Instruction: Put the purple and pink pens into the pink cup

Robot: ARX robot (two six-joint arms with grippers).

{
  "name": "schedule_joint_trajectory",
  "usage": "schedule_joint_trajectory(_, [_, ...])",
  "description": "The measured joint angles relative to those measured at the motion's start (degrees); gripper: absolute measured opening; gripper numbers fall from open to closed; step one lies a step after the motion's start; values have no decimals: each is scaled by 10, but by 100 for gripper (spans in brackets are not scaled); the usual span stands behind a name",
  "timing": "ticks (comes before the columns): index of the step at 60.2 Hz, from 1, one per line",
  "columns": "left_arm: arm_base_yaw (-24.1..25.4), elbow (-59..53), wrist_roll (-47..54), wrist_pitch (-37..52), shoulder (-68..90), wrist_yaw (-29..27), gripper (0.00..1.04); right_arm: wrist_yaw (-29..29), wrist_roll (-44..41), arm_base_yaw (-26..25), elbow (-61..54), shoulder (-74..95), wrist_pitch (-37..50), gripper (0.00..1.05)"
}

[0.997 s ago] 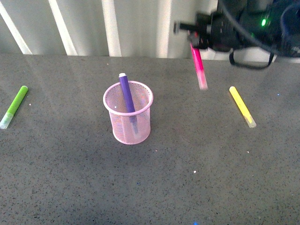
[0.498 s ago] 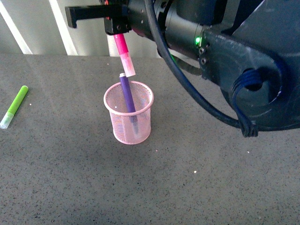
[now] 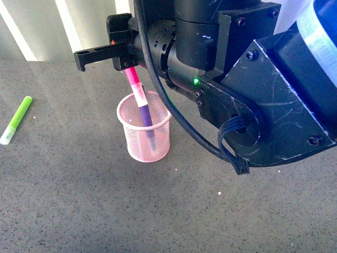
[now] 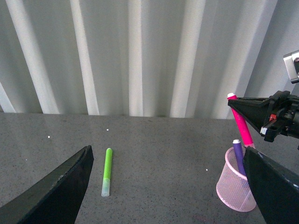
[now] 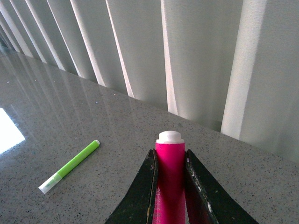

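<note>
The pink cup stands upright on the grey table, also in the left wrist view. The purple pen leans inside it, white end up. My right gripper is shut on the pink pen over the cup. That pen hangs tilted, its clear cap just inside the rim beside the purple pen. The right wrist view shows the pink pen clamped between the fingers of the right gripper. My left gripper is open and holds nothing, high over the table left of the cup.
A lime green marker lies flat on the table far left of the cup, and shows in both wrist views. My right arm fills the upper right of the front view. A ribbed white wall backs the table.
My right arm swung left with the pink pen from right of the cup to above it. It then lowered, so the cap now dips into the cup's mouth.
</note>
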Motion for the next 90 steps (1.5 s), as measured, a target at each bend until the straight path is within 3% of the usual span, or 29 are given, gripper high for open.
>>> schedule_joint_trajectory(59, [0,0,0,0,0,0,98,-4,-19,11,-14,34,-29,11])
schedule_joint_trajectory(78, [0,0,0,0,0,0,98,9,-34,13,-15,39,-44,66])
schedule_joint_trajectory(90, [0,0,0,0,0,0,98,61,-40,7,-31,-22,-104,99])
